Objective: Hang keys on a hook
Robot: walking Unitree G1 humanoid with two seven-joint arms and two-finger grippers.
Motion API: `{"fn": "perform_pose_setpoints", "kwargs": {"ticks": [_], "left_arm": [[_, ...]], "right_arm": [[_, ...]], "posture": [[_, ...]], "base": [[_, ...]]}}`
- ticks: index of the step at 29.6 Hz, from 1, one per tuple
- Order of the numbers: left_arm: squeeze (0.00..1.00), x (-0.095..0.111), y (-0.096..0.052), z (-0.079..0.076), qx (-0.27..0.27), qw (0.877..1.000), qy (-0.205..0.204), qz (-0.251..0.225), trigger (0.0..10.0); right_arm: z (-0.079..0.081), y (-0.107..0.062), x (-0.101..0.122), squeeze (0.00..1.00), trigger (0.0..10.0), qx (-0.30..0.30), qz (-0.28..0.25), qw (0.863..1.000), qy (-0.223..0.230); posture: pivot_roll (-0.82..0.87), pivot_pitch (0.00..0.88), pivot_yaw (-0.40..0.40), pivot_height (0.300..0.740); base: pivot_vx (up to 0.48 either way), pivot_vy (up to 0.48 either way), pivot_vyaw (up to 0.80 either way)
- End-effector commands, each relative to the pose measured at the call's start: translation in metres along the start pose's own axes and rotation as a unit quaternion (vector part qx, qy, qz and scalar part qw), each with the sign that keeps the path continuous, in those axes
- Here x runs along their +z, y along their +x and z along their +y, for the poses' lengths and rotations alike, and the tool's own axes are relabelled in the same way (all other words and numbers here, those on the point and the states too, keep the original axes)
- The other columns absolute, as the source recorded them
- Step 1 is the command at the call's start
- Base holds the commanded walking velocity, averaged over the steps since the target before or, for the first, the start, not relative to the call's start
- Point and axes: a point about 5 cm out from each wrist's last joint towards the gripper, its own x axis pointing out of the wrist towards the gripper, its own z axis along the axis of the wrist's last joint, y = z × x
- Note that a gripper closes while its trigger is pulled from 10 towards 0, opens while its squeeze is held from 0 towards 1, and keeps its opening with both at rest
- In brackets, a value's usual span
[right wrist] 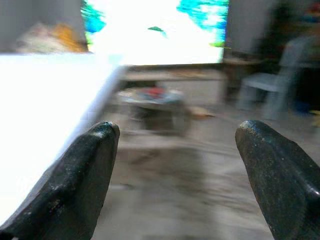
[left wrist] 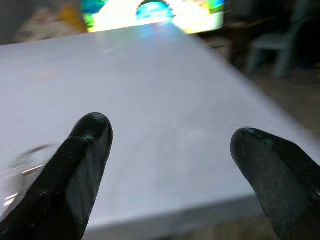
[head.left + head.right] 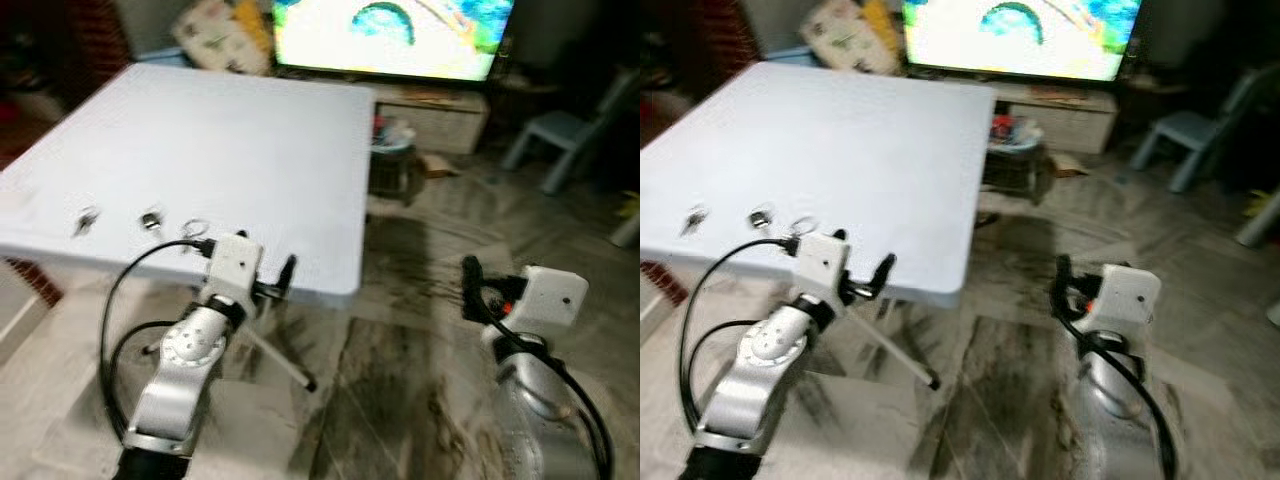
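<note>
Near the front left edge of the white table (image 3: 230,130) lie a small key (image 3: 87,220), a second metal piece (image 3: 151,220) and a key ring (image 3: 195,229). My left gripper (image 2: 172,131) is open and empty. It hovers at the table's front edge, just right of the ring. That ring (image 2: 27,160) appears blurred beside one finger (image 2: 82,165). My right gripper (image 1: 180,131) is also open and empty, held over the floor to the right of the table, with one black finger (image 3: 470,285) pointing forward.
A lit TV (image 3: 390,35) on a low stand (image 3: 440,115) is beyond the table. A dark bin (image 3: 393,165) stands by the table's far right corner and a pale blue chair (image 3: 560,140) at the right. Tripod legs (image 3: 285,365) stand under the table's front edge. The floor is marbled.
</note>
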Motion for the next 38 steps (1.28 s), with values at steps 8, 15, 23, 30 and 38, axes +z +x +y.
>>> {"fn": "perform_pose_setpoints", "kwargs": {"ticks": [8,15,23,30,38], "left_arm": [[0.00,0.000,0.001,-0.010,-0.007,1.000,-0.008,0.002,10.0],[0.00,-0.003,0.001,-0.009,0.001,1.000,-0.018,0.010,10.0],[0.00,-0.004,0.001,-0.010,0.004,1.000,-0.014,0.012,10.0],[0.00,-0.004,0.001,-0.012,0.000,1.000,-0.013,0.011,10.0],[0.00,-0.003,0.004,-0.011,0.006,1.000,-0.019,0.011,10.0]], "right_arm": [[-0.006,0.001,0.002,0.00,10.0,-0.004,-0.003,1.000,0.000],[-0.004,0.002,0.004,0.00,10.0,0.003,-0.003,1.000,0.001],[0.001,0.002,0.003,0.00,10.0,0.024,-0.002,1.000,-0.012],[0.002,0.004,0.004,0.00,10.0,0.025,-0.003,1.000,-0.012],[0.005,0.006,0.005,0.00,10.0,0.030,-0.005,0.999,-0.011]], "posture": [[0.05,0.028,-0.037,0.740],[0.05,0.028,-0.047,0.740],[0.05,0.023,-0.051,0.740],[0.05,0.019,-0.053,0.740],[0.05,0.023,-0.054,0.740]], "base": [[0.000,0.000,0.36],[0.000,0.000,0.00],[0.000,0.000,0.26],[0.000,0.000,0.78],[0.000,0.000,0.78]]}}
